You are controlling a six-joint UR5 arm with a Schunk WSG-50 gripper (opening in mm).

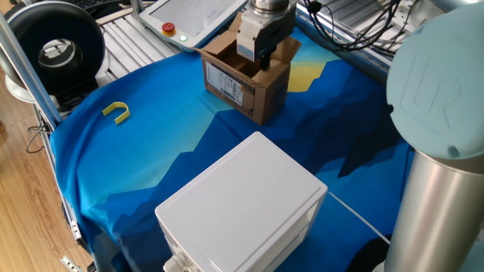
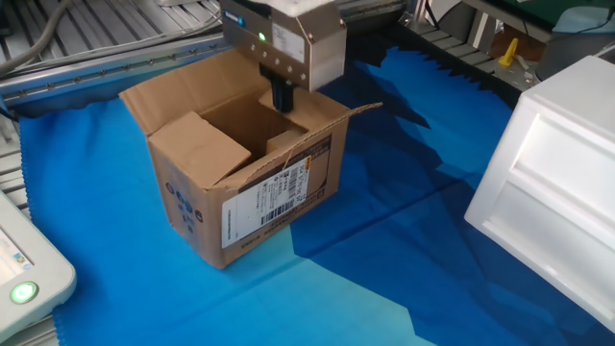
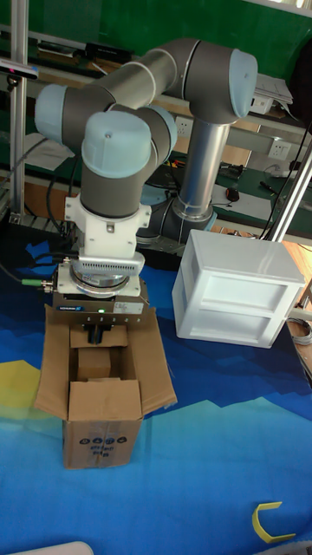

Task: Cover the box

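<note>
Cardboard, light and bendy: the box (image 2: 245, 173), beside the white plastic box (image 2: 548, 183), wants pushing at flap edges. Gripper (image 2: 282, 94) hangs over its opening; fingers' state unclear.

Floor: pale wood planks (image 1: 15, 174) beside the surface's left edge.
Surface: covered by a blue cloth (image 1: 151, 151) with a yellow patch (image 1: 306, 75) near its far edge.
Back wall: green panel (image 3: 286, 35) above cluttered shelving (image 3: 260, 156).
Frame: aluminium post (image 3: 17, 104) at the left.
</note>
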